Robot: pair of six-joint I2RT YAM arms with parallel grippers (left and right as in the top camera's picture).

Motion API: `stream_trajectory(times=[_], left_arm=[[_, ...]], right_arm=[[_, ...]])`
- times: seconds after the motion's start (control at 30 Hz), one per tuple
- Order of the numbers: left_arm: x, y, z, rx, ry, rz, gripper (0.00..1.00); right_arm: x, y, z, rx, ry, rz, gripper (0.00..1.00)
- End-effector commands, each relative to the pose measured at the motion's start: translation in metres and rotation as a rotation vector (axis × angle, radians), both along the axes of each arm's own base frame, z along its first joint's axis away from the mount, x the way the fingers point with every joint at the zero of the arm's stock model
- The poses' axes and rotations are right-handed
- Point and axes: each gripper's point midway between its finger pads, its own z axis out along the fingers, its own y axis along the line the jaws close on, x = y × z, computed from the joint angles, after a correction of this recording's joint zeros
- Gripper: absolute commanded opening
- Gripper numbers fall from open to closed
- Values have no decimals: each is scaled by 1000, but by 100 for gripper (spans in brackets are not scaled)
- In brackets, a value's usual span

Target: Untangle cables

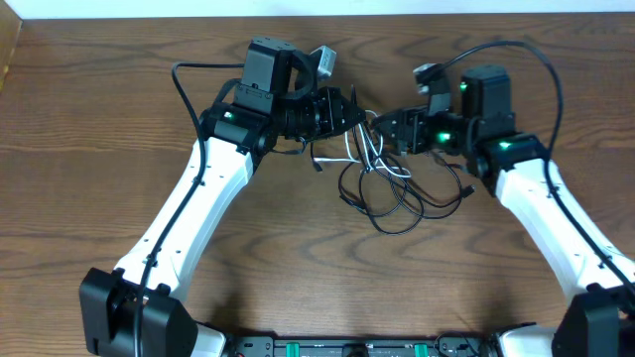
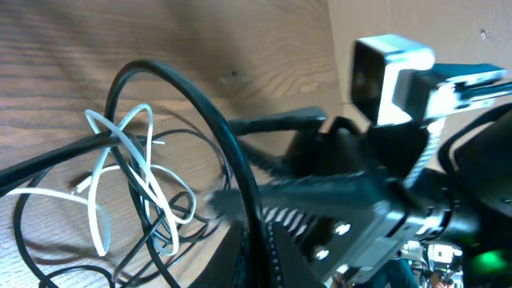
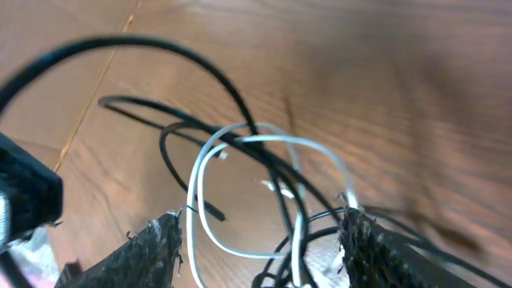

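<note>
1. Grasping step: the cables (image 1: 387,183) hang tangled above the bench (image 1: 99,119), between both arms.
2. Right gripper (image 3: 260,232) stands wide open astride the white cable (image 3: 240,192), gripping nothing; left gripper (image 1: 349,114): cannot tell.
3. Next, probably: pinch one strand and draw it clear.

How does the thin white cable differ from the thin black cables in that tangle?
The thin white cable is a single strand; the thin black cables are several. The white cable stays bunched near the tangle's far edge; the black cables loop out wider. Both are thin, looped and intertwined.

Robotics lab bench: wood-grain table (image 1: 79,149) carrying a left arm (image 1: 193,203) and right arm (image 1: 556,223)
</note>
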Motion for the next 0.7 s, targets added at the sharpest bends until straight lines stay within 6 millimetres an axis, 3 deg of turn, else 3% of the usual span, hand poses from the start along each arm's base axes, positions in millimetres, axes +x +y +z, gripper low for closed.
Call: stream_trajectory(times=[0.0,0.23,0.37,0.43,0.5,0.57,0.67], left_arm=[[-2,-1,22,-39,-35,-14,7],[-1,-1,22,-39,-39,-13,7],[3,1,20,-20,-46,10,8],[8,5,17,4,-55,40,7],[17,14,10,61,-69,105,8],[25,25,0,129,-71,170,7],[31,43,-14,229,-63,254,8]], right_arm=[[-3,18,2,15,-10,53,62],[-1,37,-19,30,42,77,56],[0,41,-20,32,33,83,41],[1,41,-19,33,29,83,29],[5,35,-16,33,18,65,9],[8,27,-10,37,3,46,1],[13,13,7,48,-36,12,1]])
